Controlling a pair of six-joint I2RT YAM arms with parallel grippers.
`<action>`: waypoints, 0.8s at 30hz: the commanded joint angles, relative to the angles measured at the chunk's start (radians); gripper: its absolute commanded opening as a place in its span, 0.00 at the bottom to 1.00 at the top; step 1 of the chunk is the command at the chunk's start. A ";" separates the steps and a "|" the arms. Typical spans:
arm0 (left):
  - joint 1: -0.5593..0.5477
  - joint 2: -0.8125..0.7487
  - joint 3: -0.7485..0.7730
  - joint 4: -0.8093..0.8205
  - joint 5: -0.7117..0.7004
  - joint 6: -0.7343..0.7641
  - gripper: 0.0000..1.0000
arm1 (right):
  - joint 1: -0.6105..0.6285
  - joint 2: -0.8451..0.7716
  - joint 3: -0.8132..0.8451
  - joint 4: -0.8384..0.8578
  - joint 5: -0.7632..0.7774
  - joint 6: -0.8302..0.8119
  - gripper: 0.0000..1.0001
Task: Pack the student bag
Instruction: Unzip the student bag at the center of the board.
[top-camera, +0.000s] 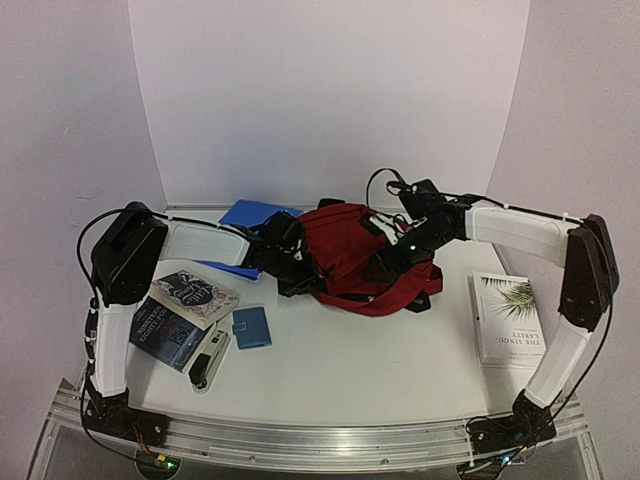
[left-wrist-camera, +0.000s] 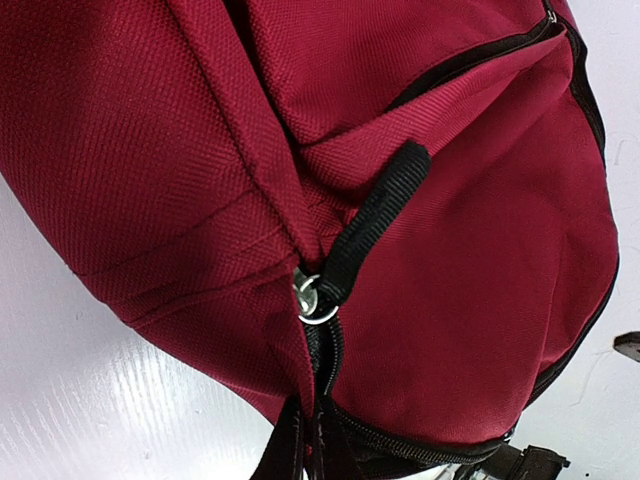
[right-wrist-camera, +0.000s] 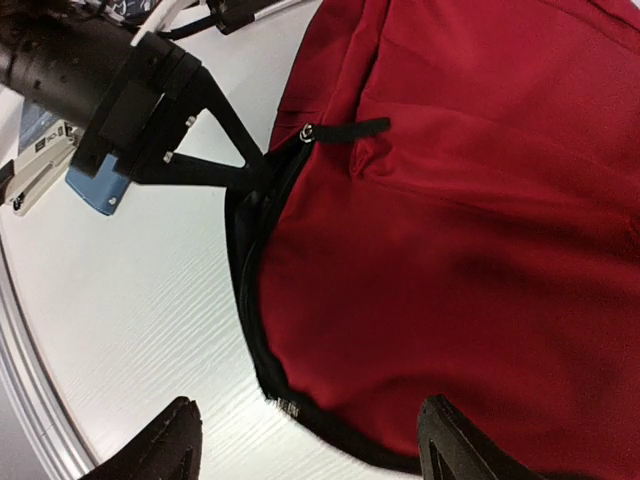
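Note:
The student bag (top-camera: 355, 262), dark red with black trim, lies in the middle of the table. My left gripper (top-camera: 298, 277) is shut on the bag's left edge. In the left wrist view its fingers (left-wrist-camera: 312, 445) pinch the red fabric and black zipper tape just below the metal ring (left-wrist-camera: 315, 298) and black zipper pull (left-wrist-camera: 375, 215). My right gripper (top-camera: 393, 258) hovers over the bag's right side. In the right wrist view it (right-wrist-camera: 315, 445) stands open, its fingertips (right-wrist-camera: 172, 440) straddling the bag's black-edged corner (right-wrist-camera: 290, 405) without touching it. The zipper looks closed.
Two books (top-camera: 195, 297) (top-camera: 165, 335), a small blue case (top-camera: 251, 327) and a stapler (top-camera: 208, 362) lie left of the bag. A blue folder (top-camera: 250, 215) lies behind my left arm. A white book (top-camera: 508, 318) lies at the right.

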 joint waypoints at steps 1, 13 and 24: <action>-0.006 -0.001 0.005 0.033 0.010 0.009 0.01 | 0.042 0.089 0.069 -0.022 -0.020 -0.033 0.73; -0.005 -0.029 -0.052 0.044 -0.019 0.003 0.01 | 0.053 0.260 0.152 -0.024 0.024 0.069 0.30; 0.004 0.025 -0.044 0.045 -0.060 -0.028 0.00 | 0.047 0.133 0.290 -0.064 -0.345 0.249 0.00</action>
